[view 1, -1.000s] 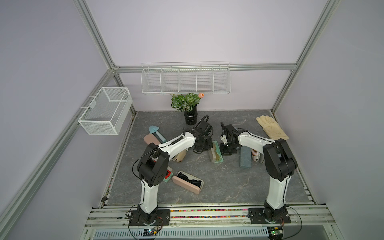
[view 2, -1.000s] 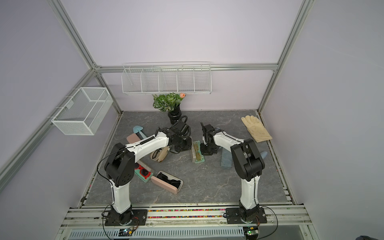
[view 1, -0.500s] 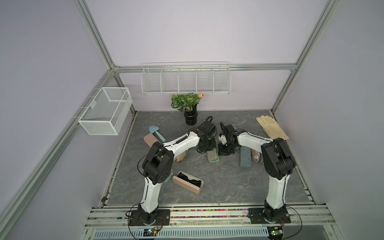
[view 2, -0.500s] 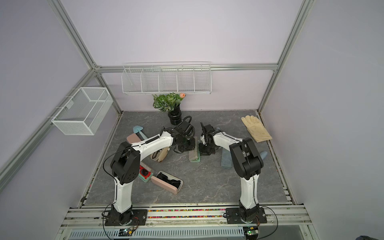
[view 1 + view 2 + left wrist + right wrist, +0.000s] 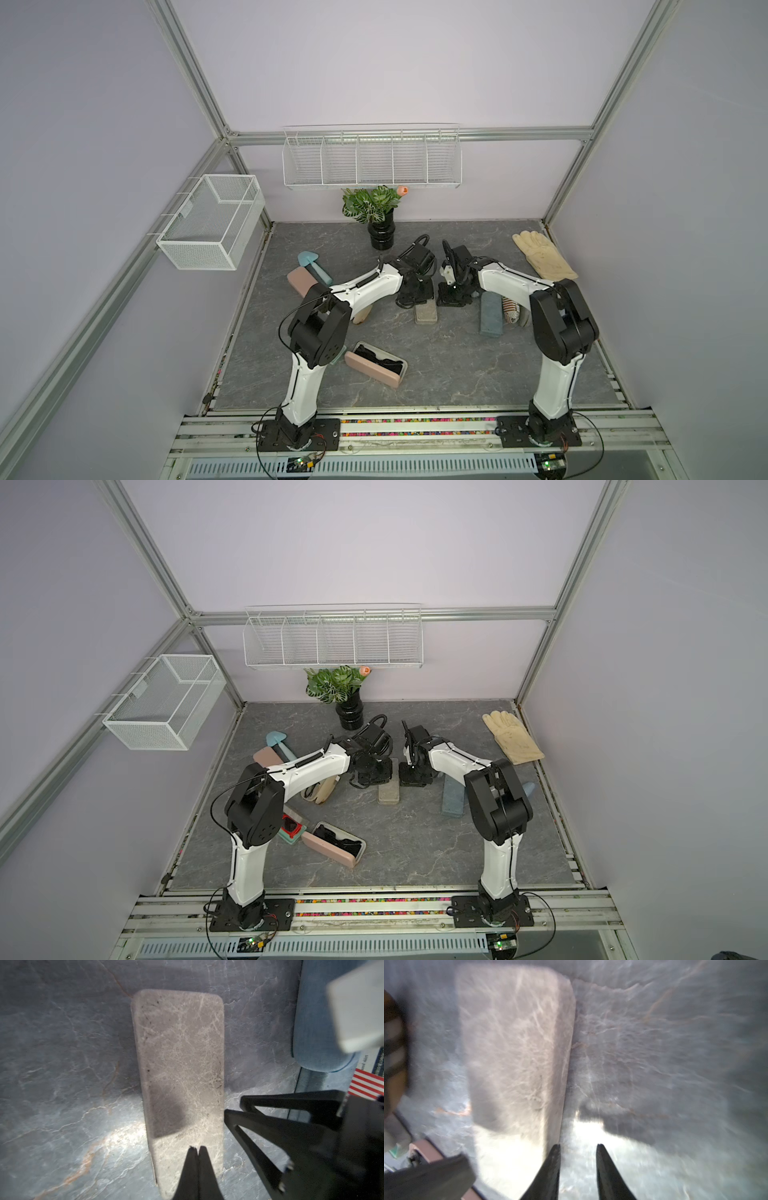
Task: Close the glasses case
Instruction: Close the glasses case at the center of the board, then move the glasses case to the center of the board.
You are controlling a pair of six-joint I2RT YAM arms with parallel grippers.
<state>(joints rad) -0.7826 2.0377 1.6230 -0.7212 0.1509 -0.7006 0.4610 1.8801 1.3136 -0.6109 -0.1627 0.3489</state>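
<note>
In both top views: grey glasses case (image 5: 425, 316) flat on the table (image 5: 457, 374), lid down, far end tucked under left gripper (image 5: 412, 297), right gripper (image 5: 454, 297) just beside. Left wrist view: left fingers (image 5: 204, 1167) pinched together over the case's end, gripping nothing. Right wrist view, blurry: right fingers (image 5: 553, 1163) parted, empty, just beside the case's long edge.

Robotics lab test cell: an alu. extrusion frame (image 5: 195, 79) encloses plain lilac wall panels (image 5: 374, 62) and a slate-pattern floor mat (image 5: 457, 365). The left arm (image 5: 316, 332) and right arm (image 5: 561, 328) are bolted to a slotted rail (image 5: 415, 428) at the front edge, w/ exposed cabling at both bases. Staged props incl. a wire shelf (image 5: 372, 160), mesh basket (image 5: 212, 222), potted plant (image 5: 376, 208) and work glove (image 5: 542, 259).
</note>
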